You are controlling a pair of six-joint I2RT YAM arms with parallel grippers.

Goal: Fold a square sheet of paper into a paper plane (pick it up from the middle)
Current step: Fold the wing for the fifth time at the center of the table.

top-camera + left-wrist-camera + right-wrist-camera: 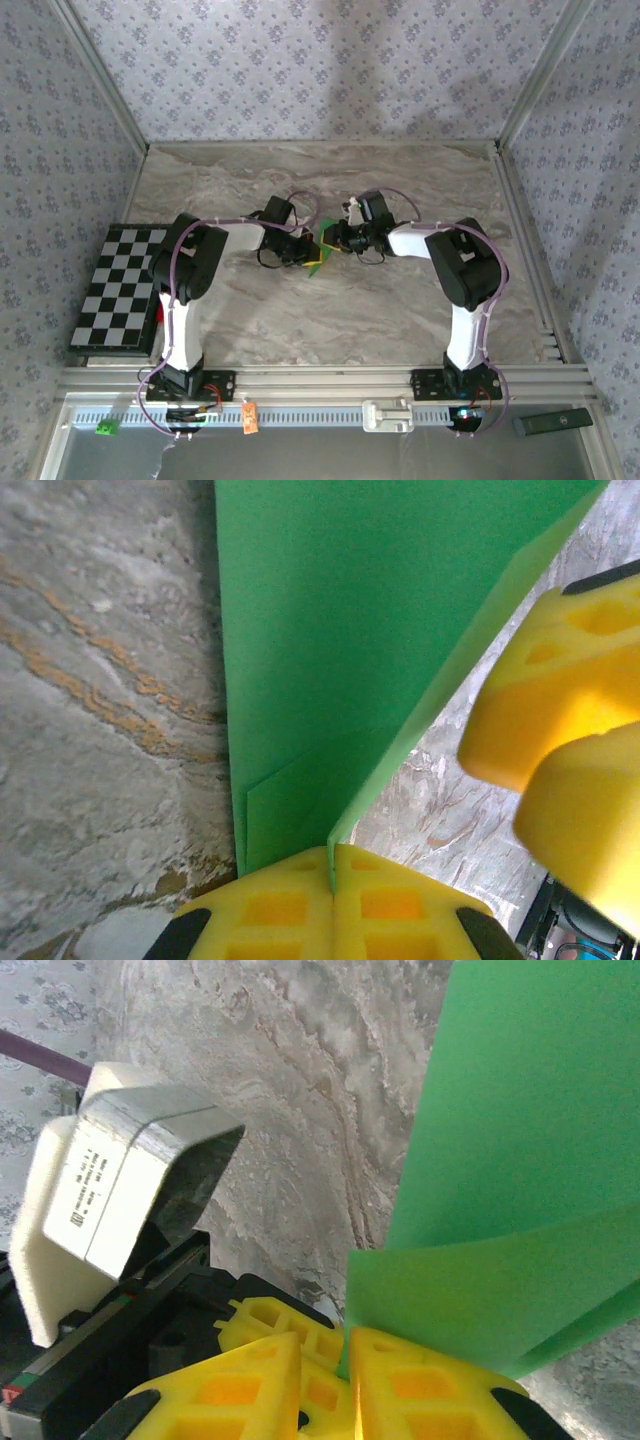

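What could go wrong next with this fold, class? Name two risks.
1. If the left gripper and right gripper both pinch the green paper close together, pulling apart could tear it.
2. The paper bends loosely between them, so the next crease may land crooked.

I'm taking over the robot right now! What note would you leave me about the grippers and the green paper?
Left gripper: shut on the square sheet of paper, pinching a folded edge.
Right gripper: part open at the same sheet, from the opposite side.
Paper: held by the left gripper over the middle of the marble table.
Done: sheet picked up, some folds made.
Left: it is not a slim pointed plane yet, so more folding is probably needed.
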